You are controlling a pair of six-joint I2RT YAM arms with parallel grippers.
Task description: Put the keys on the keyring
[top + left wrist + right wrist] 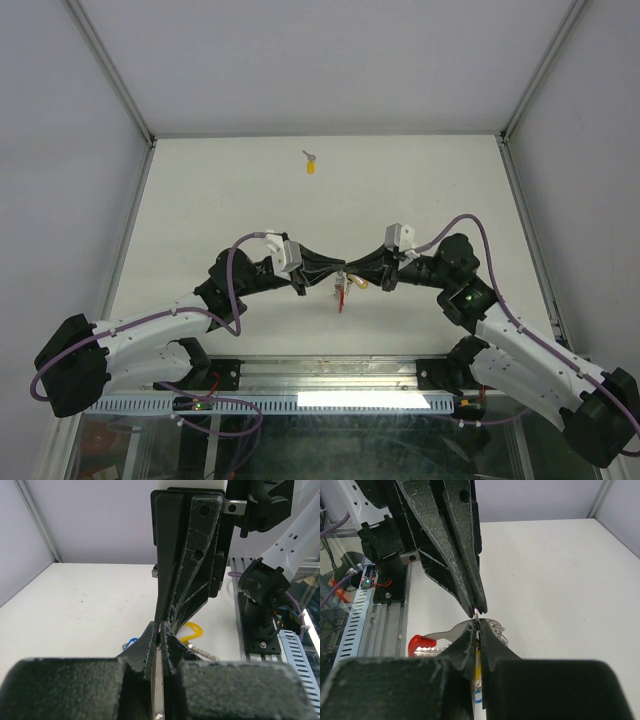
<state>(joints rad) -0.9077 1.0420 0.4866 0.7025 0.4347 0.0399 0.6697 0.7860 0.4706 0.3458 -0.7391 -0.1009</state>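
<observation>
**Colleague:** What can't you make out from your desk?

**Me:** Starting on my left, the left gripper (335, 270) has its jaws pressed flat together. In its wrist view its own fingers block most of what sits between them, and only a pale sliver shows in the slit. A blue tag (131, 642) peeks out on one side of the fingers. A yellow tag (192, 630) with a silver blade shows on the other side. Both are partly covered.

**Colleague:** And the middle?

**Me:** From above, the keyring (343, 292) is a tiny tangle, and I can't count its rings or keys there. A red piece hangs down from it. I can't tell whether it touches the worktop (220, 200).

**Colleague:** The right side?

**Me:** The right gripper (356, 270) is closed tight too. In its wrist view a red key head (421, 643) juts out left of the fingers, with its blade running in under them. The rest of the bunch is cut off below the fingertips.

**Colleague:** So where is the keyring relative to the grippers?

**Me:** Right where the two tips meet nose to nose, over the near middle of the worktop. As far as I can see, both pinch its thin wire at the tips. A few loops bulge out just beside the right gripper's fingertips. One yellow key (311, 166) lies alone, well apart, towards the far edge.
</observation>
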